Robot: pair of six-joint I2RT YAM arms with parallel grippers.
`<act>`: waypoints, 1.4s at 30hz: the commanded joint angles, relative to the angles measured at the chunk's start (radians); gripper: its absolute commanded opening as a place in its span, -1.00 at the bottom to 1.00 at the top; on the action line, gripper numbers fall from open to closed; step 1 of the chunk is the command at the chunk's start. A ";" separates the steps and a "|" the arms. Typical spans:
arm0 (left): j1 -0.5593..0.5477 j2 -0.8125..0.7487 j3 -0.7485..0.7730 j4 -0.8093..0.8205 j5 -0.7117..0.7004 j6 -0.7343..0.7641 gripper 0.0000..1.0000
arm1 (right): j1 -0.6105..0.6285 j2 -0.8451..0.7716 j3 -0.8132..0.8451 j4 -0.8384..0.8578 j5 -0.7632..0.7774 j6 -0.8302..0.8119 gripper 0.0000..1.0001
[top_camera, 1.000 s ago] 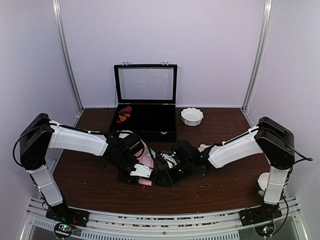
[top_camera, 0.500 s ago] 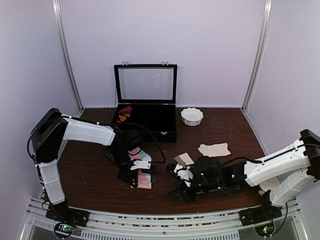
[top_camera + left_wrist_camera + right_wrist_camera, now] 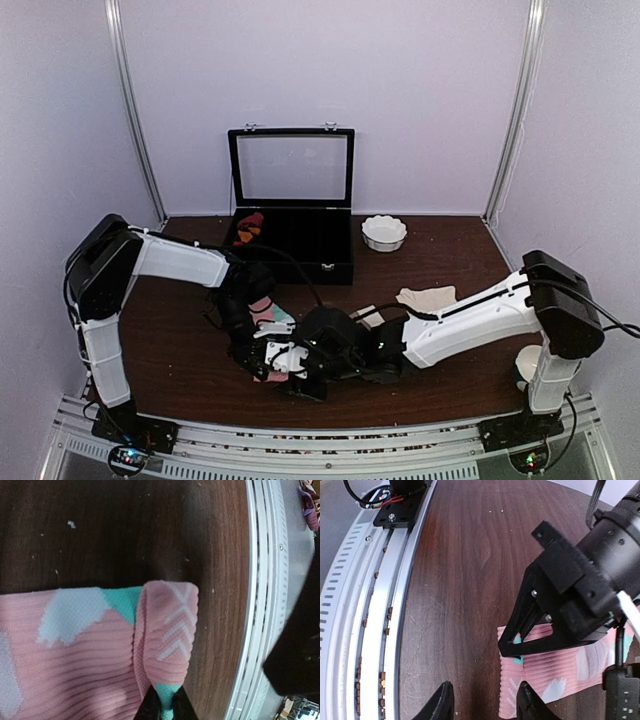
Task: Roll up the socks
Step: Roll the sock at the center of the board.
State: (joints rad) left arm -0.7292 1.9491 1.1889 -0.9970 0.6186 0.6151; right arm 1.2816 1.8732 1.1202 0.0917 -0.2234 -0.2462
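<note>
Left jaws were pinched shut on the folded-over end of the pink sock (image 3: 100, 645), only their tips showing; right jaws stood open over its ribbed corner on the desk (image 3: 450, 580). From above, both arms hid most of it; mint and white patches showed.

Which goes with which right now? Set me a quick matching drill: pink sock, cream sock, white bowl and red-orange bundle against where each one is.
1. pink sock
2. cream sock
3. white bowl
4. red-orange bundle

A. inside the open black case
B. folded edge pinched in the left jaws
C. at the back, right of the case
D. loose on the table, right of centre

Pairs: 1-B, 2-D, 3-C, 4-A
</note>
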 commanded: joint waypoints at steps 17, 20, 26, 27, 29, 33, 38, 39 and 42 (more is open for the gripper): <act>0.025 0.044 0.030 -0.068 0.037 0.038 -0.78 | 0.001 0.110 0.022 0.051 0.091 -0.145 -0.26; 0.025 0.045 0.032 -0.069 0.036 0.038 -0.78 | -0.003 0.105 0.008 0.060 0.113 -0.148 -0.25; 0.025 0.044 0.034 -0.069 0.033 0.040 -0.78 | -0.025 0.133 0.015 0.060 0.100 -0.150 -0.26; 0.025 0.043 0.034 -0.070 0.033 0.041 -0.79 | -0.028 0.135 0.017 0.059 0.093 -0.150 -0.27; 0.025 0.043 0.035 -0.072 0.034 0.043 -0.78 | -0.036 0.145 0.029 0.047 0.071 -0.149 -0.37; 0.025 0.043 0.044 -0.072 0.031 0.043 -0.77 | -0.042 0.166 0.028 0.047 0.033 -0.133 -0.65; 0.025 0.049 0.046 -0.072 0.027 0.038 -0.72 | -0.041 0.170 0.011 0.062 0.010 -0.107 -0.80; 0.025 0.050 0.046 -0.072 0.026 0.038 -0.72 | -0.041 0.170 0.009 0.064 0.014 -0.106 -0.80; 0.025 0.046 0.045 -0.072 0.027 0.041 -0.69 | -0.041 0.178 0.006 0.072 0.027 -0.098 -0.66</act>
State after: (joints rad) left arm -0.7120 1.9831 1.2148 -1.0531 0.6384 0.6384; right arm 1.2446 2.0266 1.1408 0.1471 -0.1932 -0.3660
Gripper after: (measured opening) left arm 0.150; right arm 0.126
